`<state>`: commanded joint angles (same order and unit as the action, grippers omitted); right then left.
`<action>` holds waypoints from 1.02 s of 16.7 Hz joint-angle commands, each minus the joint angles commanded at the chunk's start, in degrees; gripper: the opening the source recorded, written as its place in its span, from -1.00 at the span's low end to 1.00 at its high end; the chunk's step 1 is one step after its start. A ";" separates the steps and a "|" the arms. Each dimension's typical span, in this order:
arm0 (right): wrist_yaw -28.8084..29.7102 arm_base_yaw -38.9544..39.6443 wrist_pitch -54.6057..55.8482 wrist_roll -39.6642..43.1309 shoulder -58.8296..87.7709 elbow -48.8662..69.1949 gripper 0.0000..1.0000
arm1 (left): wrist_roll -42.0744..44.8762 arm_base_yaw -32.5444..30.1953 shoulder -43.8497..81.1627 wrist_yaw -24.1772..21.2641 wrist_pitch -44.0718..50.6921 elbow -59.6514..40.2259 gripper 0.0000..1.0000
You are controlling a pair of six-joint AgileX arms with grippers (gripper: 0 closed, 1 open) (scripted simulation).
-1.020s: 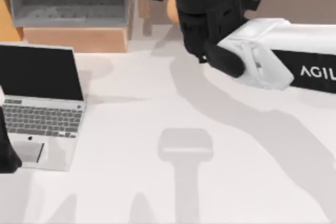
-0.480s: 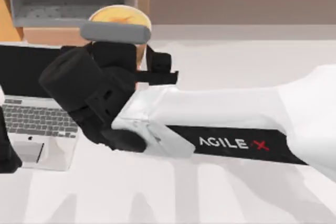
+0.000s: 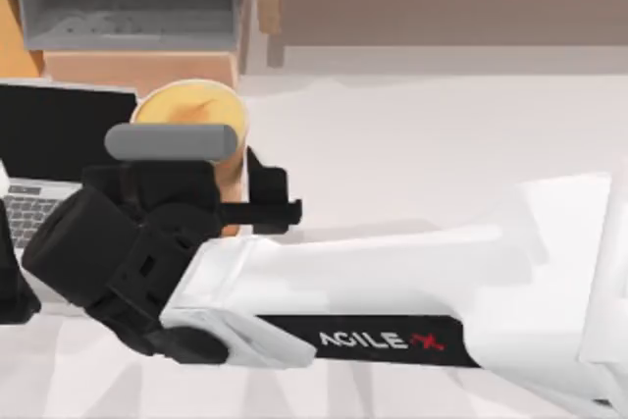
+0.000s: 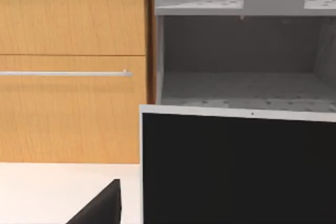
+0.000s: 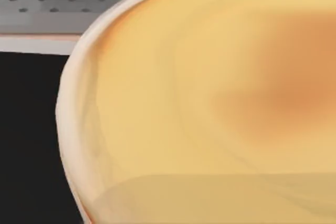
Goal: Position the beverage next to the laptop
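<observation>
Top view: beverage (image 3: 191,105) upright beside laptop (image 3: 49,134).

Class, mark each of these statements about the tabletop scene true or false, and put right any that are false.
1. The cup is at the right edge of the laptop, seen from above. True.
2. The laptop is shut. False: it is open, its black screen upright.
3. The right gripper is at the cup. True.
4. The cup's top is blue. False: it is pale orange-yellow.
5. A wooden box with a grey lining stands behind the laptop. True.
6. The right arm is parked at the table's right edge. False: it reaches across to the left side, to the cup.
</observation>
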<state>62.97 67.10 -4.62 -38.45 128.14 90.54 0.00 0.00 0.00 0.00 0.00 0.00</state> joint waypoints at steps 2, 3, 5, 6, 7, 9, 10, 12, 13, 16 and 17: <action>0.00 0.00 0.00 0.00 0.00 0.00 -1.00 | 0.00 0.00 0.00 0.00 0.00 0.00 1.00; -0.14 -0.24 0.04 -0.03 -0.17 -0.12 -1.00 | 0.00 0.00 0.00 0.00 0.00 0.00 1.00; -0.20 0.11 0.42 0.10 -0.23 -0.04 -1.00 | 0.00 0.00 0.00 0.00 0.00 0.00 1.00; -0.28 0.61 1.05 0.29 -0.34 0.07 -1.00 | 0.00 0.00 0.00 0.00 0.00 0.00 1.00; -0.39 1.31 1.98 0.56 -0.46 0.23 -1.00 | 0.00 0.00 0.00 0.00 0.00 0.00 1.00; -0.65 2.98 4.54 1.18 -0.76 0.45 -1.00 | 0.00 0.00 0.00 0.00 0.00 0.00 1.00; -0.77 3.87 6.00 1.49 -0.97 0.42 -1.00 | 0.00 0.00 0.00 0.00 0.00 0.00 1.00; -0.89 5.32 8.69 1.93 -1.36 0.23 -1.00 | 0.00 0.00 0.00 0.00 0.00 0.00 1.00; -0.88 5.73 9.76 2.06 -1.47 0.14 -1.00 | 0.00 0.00 0.00 0.00 0.00 0.00 1.00; -0.57 5.59 10.92 1.94 -1.10 -0.18 -1.00 | 0.00 0.00 0.00 0.00 0.00 0.00 1.00; -0.41 5.12 10.73 1.76 -0.90 -0.33 -1.00 | 0.00 0.00 0.00 0.00 0.00 0.00 1.00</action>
<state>62.57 72.22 6.11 -36.69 127.24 90.21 0.00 0.00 0.00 0.00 0.00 0.00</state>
